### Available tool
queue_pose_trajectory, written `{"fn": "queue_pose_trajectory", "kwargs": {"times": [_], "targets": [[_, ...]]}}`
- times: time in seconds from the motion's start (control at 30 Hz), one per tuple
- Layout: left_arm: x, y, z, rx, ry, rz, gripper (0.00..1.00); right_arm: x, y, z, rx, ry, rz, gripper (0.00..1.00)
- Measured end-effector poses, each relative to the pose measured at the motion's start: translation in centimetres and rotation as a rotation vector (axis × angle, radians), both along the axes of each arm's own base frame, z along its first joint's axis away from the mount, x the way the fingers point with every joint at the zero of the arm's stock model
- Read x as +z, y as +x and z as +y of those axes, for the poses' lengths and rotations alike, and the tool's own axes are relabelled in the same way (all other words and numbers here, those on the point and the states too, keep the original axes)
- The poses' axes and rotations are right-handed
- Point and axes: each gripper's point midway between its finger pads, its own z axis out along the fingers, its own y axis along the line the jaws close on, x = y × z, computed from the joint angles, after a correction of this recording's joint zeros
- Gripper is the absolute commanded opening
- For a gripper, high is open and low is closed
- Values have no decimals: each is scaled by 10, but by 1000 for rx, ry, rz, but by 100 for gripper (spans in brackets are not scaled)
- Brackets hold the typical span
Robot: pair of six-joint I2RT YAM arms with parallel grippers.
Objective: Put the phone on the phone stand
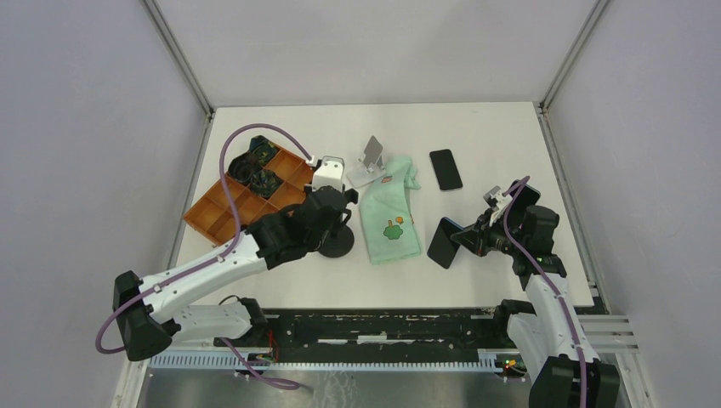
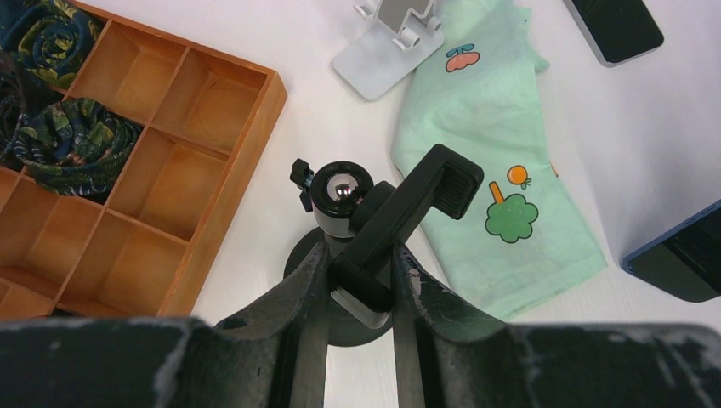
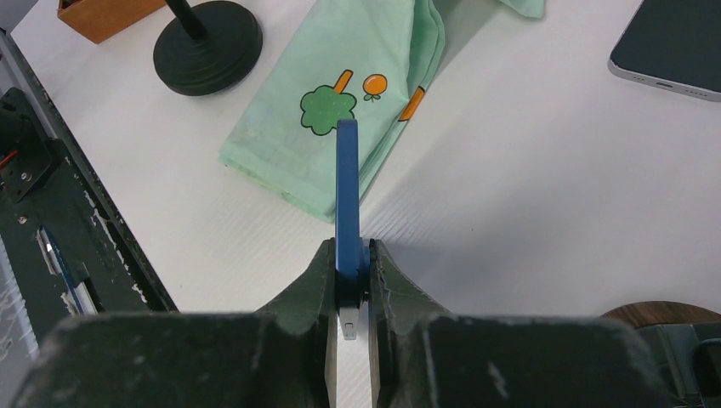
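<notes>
The left jaws clench the clamp arm of the black phone stand (image 2: 406, 208), steadying it on the table (image 1: 493, 136) (presumably as a brace), while off to their right the right jaws grip the blue phone (image 3: 347, 191) edgewise between them, ready for delivery.

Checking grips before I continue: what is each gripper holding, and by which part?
Left gripper: the black phone stand, by its clamp bracket. Right gripper: the blue phone, pinched by one end.

Bright, even, diffuse from above. Just soft, short shadows on the white table (image 1: 493, 127), like beside the blue phone (image 3: 347, 195). Tiny glare spot on the ball joint (image 2: 338, 191) of the phone stand (image 2: 408, 208). Soft focus up close on the wrist-cam fingers (image 2: 298, 302); sharp elsewhere.
</notes>
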Motion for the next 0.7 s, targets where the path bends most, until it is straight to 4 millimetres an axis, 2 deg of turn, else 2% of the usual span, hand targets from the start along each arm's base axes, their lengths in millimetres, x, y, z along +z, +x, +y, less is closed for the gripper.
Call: {"fn": "queue_pose_trajectory", "kwargs": {"times": [0.1, 0.2, 0.6, 0.7], "targets": [[-3, -1, 1, 2, -2, 4, 3, 0, 0, 0, 0, 0, 0, 0], [-3, -2, 3, 5, -17, 4, 10, 0, 0, 0, 0, 0, 0, 0], [-3, -8, 7, 30, -70, 27, 42, 0, 0, 0, 1, 0, 1, 0], [2, -10, 8, 32, -91, 22, 49, 0, 0, 0, 1, 0, 0, 0]]}}
